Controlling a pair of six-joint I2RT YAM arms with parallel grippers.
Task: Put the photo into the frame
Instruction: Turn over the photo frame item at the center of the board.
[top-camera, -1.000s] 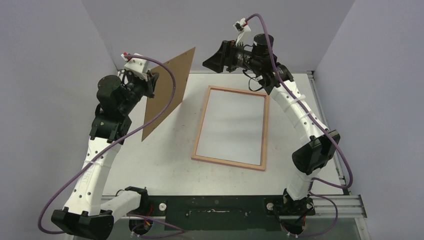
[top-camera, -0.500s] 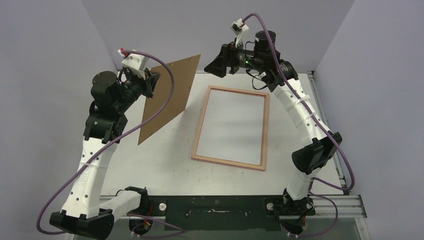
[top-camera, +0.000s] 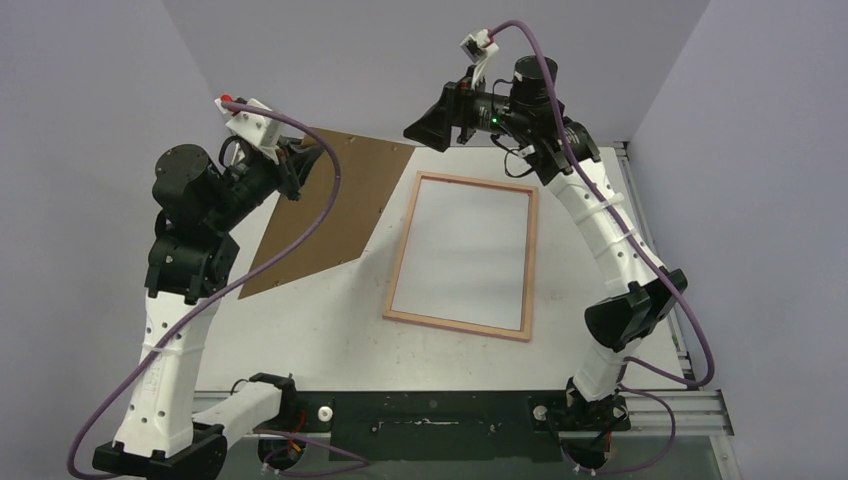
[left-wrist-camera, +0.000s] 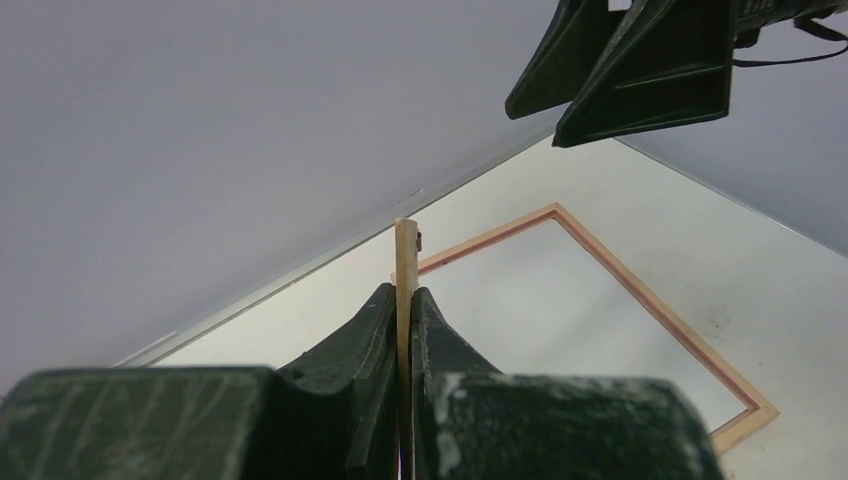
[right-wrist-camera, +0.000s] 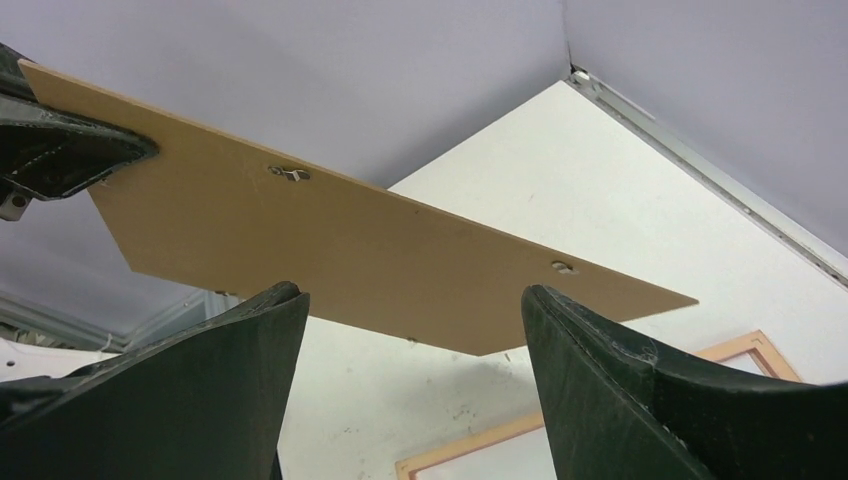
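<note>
Brown fibreboard panel (top-camera: 330, 215) is hanging tilted over the table (top-camera: 300, 330), left gripper (top-camera: 298, 160) pinching its edge tight. Right gripper (top-camera: 425, 125) is hovering spread wide, holding nothing. Frame (top-camera: 402, 245) is lying flat mid-table, wood side up, photo (top-camera: 465, 250) sitting inside, white back up.

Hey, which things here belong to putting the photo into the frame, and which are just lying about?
For the job: the frame, flat on the table; the white sheet inside it, possibly the photo face down; the brown backing panel, pinched by its edge in the left gripper.
Aside: the right gripper, open and empty.
</note>
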